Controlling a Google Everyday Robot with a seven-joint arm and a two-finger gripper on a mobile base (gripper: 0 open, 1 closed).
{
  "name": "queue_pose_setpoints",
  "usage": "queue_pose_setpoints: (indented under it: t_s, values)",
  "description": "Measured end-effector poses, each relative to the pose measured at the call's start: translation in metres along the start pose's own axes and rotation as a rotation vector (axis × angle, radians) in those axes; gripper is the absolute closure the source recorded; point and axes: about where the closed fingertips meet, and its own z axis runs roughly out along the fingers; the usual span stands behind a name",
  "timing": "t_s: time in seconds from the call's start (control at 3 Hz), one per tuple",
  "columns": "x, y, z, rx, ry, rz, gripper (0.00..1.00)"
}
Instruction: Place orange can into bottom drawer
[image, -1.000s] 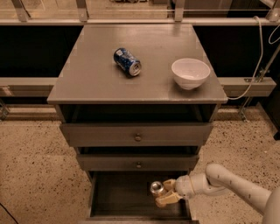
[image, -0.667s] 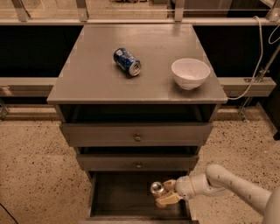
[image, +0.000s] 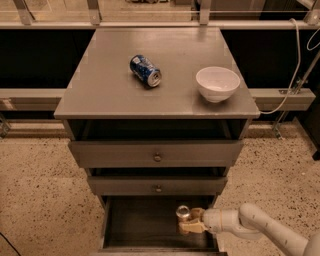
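The bottom drawer (image: 140, 225) of the grey cabinet is pulled open and shows a dark, wide interior. My gripper (image: 192, 221) reaches in from the right and sits inside the drawer, at its right side. It is shut on the orange can (image: 183, 213). Only the can's silver end and a little golden side show between the fingers. The arm (image: 250, 226) is white and comes in from the lower right corner.
A blue can (image: 146, 70) lies on its side on the cabinet top (image: 110, 95). A white bowl (image: 217, 83) stands near the top's right edge. Two shallower knobbed drawers (image: 157, 154) stick out above the bottom one. Speckled floor lies on both sides.
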Motion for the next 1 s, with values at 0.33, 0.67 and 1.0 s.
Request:
queue_pose_setpoints:
  t_s: [0.33, 0.67, 1.0]
  values:
    - [0.039, -0.028, 0.014, 0.015, -0.048, 0.136, 1.00]
    - [0.073, -0.032, 0.036, -0.103, -0.066, 0.312, 1.00]
    - [0.071, -0.043, 0.029, -0.141, -0.092, 0.325, 1.00]
